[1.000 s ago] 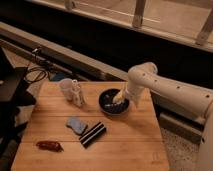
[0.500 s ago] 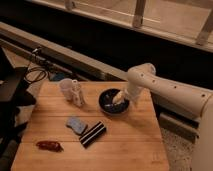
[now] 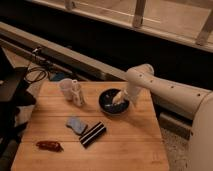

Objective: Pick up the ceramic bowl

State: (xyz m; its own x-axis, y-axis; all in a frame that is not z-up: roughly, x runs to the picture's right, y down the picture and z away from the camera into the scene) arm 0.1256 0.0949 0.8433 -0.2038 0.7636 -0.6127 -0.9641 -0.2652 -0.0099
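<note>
Finding the round, shallow, glossy black ceramic bowl (image 3: 108,106) toward the back right part of the light wooden tabletop (image 3: 135,147), standing flat, showing a faint pale shine inside. Seeing the pale tool (image 3: 119,97) of the white robot arm (image 3: 165,90) low at the right side of this bowl, at the rim or just inside it. Finding the state of the tool: apart, not together or clamped on the rim.

Judging the grasp step as being in hand, the lift not yet done.

Expecting some risks from here. Holding only a thin, glossy rim on one side: risking a slip, the far side tipping down and dropping back on the wood. Pressing down too hard on the rim: risking a flip, or a slide to the left toward the white mug (image 3: 66,87) and the tall white object (image 3: 78,95) just beside it. Lifting too fast: risking swing and loss of the hold, given probably heavy and smooth ceramic.

Noticing also the blue-grey pad (image 3: 76,125), the black-and-white striped object (image 3: 93,134) and the reddish-brown item (image 3: 49,145) nearer the front, well apart from the bowl, so hardly being in danger
</note>
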